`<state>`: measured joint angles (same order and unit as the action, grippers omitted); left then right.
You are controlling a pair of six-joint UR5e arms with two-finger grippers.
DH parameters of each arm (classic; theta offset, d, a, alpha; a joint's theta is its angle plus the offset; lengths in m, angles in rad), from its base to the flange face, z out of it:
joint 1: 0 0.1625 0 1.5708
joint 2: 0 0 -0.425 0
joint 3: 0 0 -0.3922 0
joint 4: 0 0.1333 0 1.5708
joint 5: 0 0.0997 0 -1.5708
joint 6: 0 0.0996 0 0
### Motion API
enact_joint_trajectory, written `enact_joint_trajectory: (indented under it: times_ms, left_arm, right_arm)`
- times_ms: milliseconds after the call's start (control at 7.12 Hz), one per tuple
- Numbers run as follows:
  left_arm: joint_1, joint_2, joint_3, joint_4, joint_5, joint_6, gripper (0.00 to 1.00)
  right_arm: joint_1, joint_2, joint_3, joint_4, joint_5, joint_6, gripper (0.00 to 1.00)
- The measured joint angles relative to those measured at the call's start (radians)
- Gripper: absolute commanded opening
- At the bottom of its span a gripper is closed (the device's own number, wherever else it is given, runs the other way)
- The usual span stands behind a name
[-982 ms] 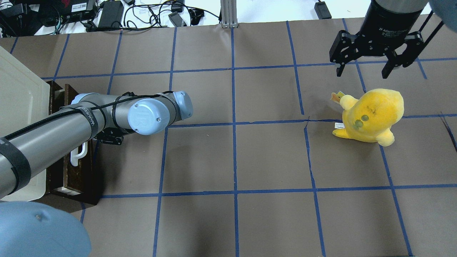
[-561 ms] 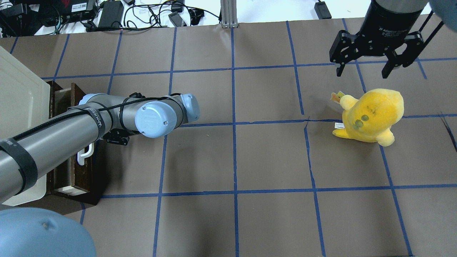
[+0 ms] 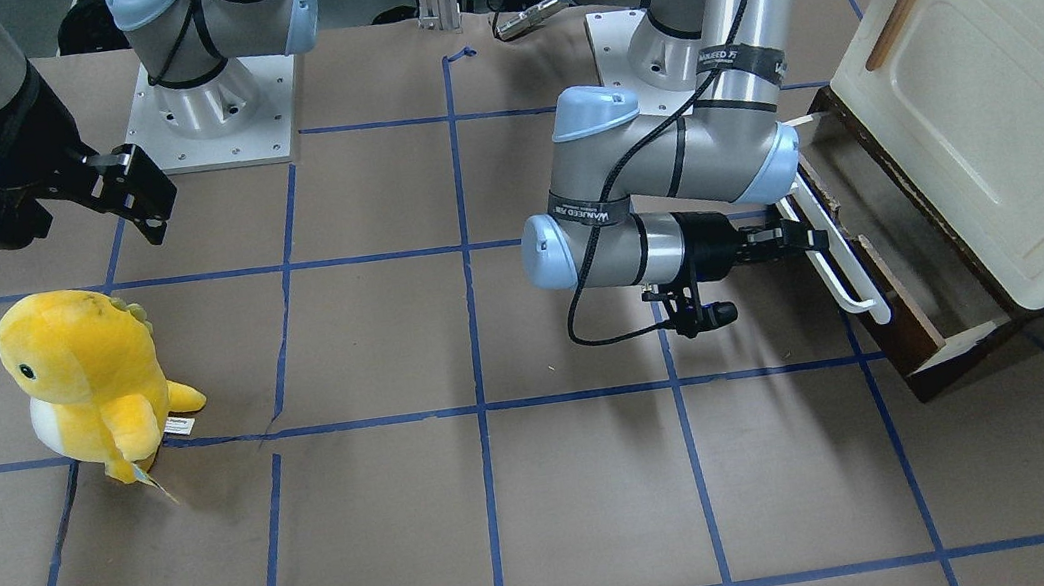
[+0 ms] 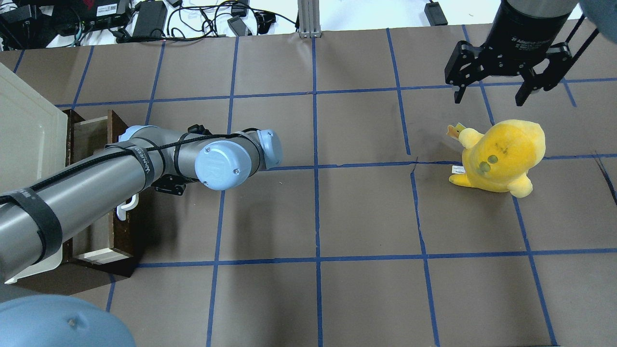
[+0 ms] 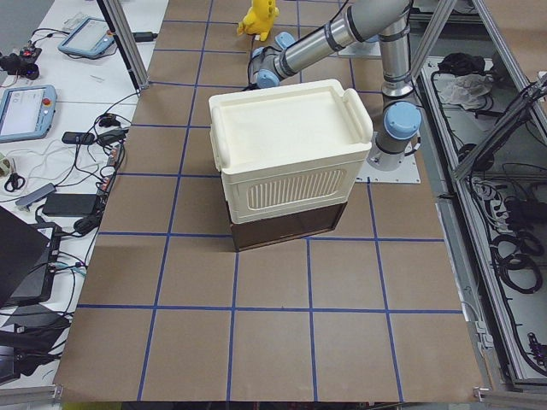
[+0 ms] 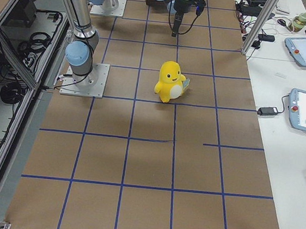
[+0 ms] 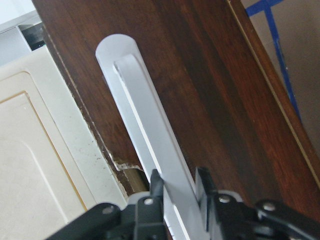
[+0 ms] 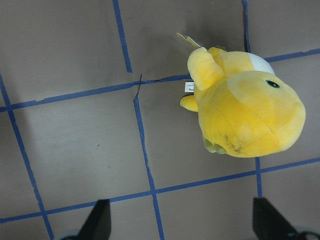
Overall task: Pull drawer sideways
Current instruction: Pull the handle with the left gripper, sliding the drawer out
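Note:
The drawer [image 3: 897, 324], with a dark brown front and a long white bar handle [image 3: 843, 266], sticks partly out from under the cream cabinet [image 3: 990, 90]. My left gripper [image 3: 802, 239] is shut on the handle near its middle. In the left wrist view both fingers [image 7: 156, 187] clamp the white bar [image 7: 150, 135] against the dark front [image 7: 215, 100]. In the overhead view the drawer front [image 4: 127, 241] and the handle's end [image 4: 124, 209] show beneath my left arm. My right gripper [image 4: 489, 100] is open and empty, above the table at the far right.
A yellow plush toy [image 4: 501, 154] stands on the brown gridded table just below my right gripper; it also shows in the right wrist view [image 8: 245, 110]. The cabinet door has a small brown wooden handle [image 3: 891, 28]. Cables and power bricks [image 4: 149, 19] lie beyond the table's far edge.
The drawer has slid further out of the cabinet, to the right in the overhead view. My left arm has moved the same way with the handle. My right arm has not moved.

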<state>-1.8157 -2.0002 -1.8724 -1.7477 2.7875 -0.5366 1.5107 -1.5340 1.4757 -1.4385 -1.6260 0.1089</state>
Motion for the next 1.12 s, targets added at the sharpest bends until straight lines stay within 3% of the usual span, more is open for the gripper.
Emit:
enact_joint_trajectory:
  times_ms: [1123]
  left_arm:
    - [-0.049, -0.001, 0.003, 0.002, 0.001, 0.004, 0.25]
  right_arm:
    - [0.0, 0.0, 0.0, 0.0, 0.0, 0.0, 1.0]
